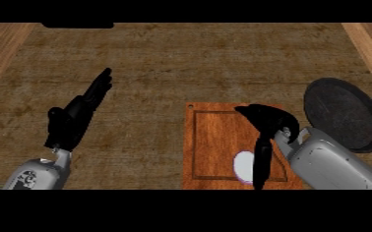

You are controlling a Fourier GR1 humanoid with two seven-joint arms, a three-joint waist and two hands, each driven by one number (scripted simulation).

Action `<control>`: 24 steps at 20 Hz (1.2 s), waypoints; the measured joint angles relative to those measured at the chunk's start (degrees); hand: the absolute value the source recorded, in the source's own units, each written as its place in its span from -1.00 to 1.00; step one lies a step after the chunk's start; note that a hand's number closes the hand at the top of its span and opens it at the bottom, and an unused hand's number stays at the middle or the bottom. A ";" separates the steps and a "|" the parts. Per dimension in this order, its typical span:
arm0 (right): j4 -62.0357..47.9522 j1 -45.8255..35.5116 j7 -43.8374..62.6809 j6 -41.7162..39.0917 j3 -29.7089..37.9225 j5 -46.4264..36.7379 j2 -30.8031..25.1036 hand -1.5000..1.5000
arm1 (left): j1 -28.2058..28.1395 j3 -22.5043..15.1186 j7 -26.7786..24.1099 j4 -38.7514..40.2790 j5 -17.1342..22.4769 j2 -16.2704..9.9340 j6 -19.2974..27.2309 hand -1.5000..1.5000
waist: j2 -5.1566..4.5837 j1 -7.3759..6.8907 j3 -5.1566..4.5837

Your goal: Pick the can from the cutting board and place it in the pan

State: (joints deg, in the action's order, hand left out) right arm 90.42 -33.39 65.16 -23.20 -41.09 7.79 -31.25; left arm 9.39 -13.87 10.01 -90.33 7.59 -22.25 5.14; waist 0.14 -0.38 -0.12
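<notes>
The right robot hand (270, 120) is over the upper right part of the cutting board (214, 145), its grey forearm entering from the lower right corner of the view. The fingers are pointing to the left and bunched together, and one dark finger or thumb reaches down along the right side of the can (244, 166). Whether the fingers actually close on the can cannot be told, since the hand hides the side where they would meet.

The can shows as a pale, rounded shape with a faint purple rim, at the lower right part of the board, partly covered by that dark finger. It is on the board, not in the pan.

The board is reddish wood with a darker groove running near its edges and a small hole at its top left corner. It lies flat on the counter (181, 59), a brown woven-looking surface with lighter wood strips at the far left and right.

The pan (340, 113) is a dark round shape just right of the board, beside the right forearm, which covers its lower edge.

The left robot hand (73, 120) rests well to the left, fingers straight and pointing up and away, holding nothing
</notes>
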 measured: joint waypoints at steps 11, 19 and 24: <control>0.74 2.11 0.33 1.32 -4.20 -2.76 -0.58 -1.00 | -1.30 0.94 -0.45 -0.51 -1.28 1.06 -0.71 0.00 | 0.08 0.36 -0.01; -1.71 3.87 -2.71 0.79 -4.97 -5.37 0.92 1.00 | -0.12 2.54 0.43 0.07 -1.73 1.53 -2.16 0.00 | 0.22 0.33 -0.21; -1.68 4.82 -5.12 -1.38 -5.55 -5.35 1.69 1.00 | -0.60 2.52 0.96 -0.68 -3.11 2.74 -1.88 0.00 | 0.35 0.24 -0.33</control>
State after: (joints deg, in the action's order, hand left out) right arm 88.73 -28.57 60.03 -24.58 -46.64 2.44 -29.56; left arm 8.79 -11.36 10.98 -91.02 4.48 -19.51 3.26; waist 0.49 -0.14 -0.44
